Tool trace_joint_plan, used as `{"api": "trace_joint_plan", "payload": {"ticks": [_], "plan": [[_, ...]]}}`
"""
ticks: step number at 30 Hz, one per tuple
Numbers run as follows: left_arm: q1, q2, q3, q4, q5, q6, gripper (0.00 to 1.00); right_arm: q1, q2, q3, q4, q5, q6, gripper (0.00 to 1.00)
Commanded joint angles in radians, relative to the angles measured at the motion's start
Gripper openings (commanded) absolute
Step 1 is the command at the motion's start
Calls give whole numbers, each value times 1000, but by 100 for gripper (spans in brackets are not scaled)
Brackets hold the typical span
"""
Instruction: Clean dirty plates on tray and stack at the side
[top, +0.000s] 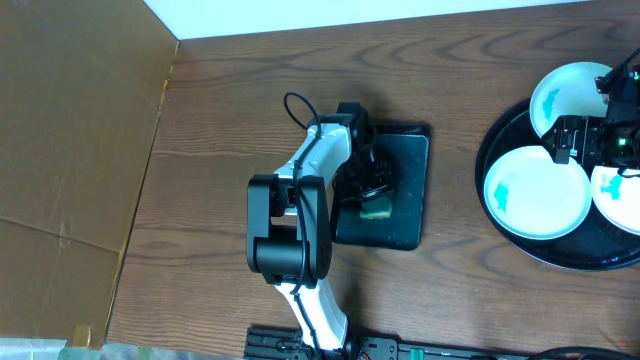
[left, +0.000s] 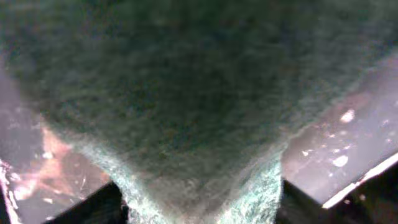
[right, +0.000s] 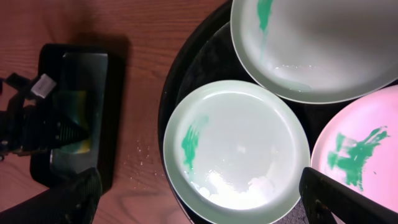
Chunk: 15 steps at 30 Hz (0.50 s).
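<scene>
Where the wooden table (top: 210, 90) runs out to the right, the tray (top: 560, 252) is found, large, round and black, and all but one of the dirty plates (right: 242, 155) are laid inside its raised rim. A far plate (top: 570, 90) is set over the far part of the rim, a middle plate (top: 540, 195) lies towards the left of the tray, and a right-hand plate (top: 622, 200) is cut off by the edge of the overhead view. Each of the three is marked with a teal smear, and they are packed close, rim beside rim; whether the rims actually touch cannot be told. The right gripper (right: 200, 186) is held above these plates with its fingers (right: 68, 199) spread wide apart, and nothing is caught between them. Well to the left, near the middle of the table, a smaller rectangular black tray (top: 410, 215) is seen, its surface wet and glossy in the right wrist view. The left gripper (top: 372, 190) is lowered onto it and is clamped on a green sponge (left: 186, 93), whose coarse scouring face fills nearly the whole left wrist view, with the dark fingers pressed against its narrow lower part on either side. A sheet of brown cardboard (top: 70, 150) is laid along the left side of the table
</scene>
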Motion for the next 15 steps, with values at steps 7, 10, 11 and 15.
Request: {"api": "trace_joint_plan", "payload": {"ticks": [7,10,11,15], "plan": [[-6,5,-11,6,-5,5,7,4,5,3,-6,6,3,99],[-6,5,-11,18,-5,5,7,4,5,3,-4,6,3,99],[-6,5,-11,23,-5,5,9,4,5,3,-5,6,3,99],[-6,5,-11,65,-21,5,85,4,5,3,-6,6,2,99]]}}
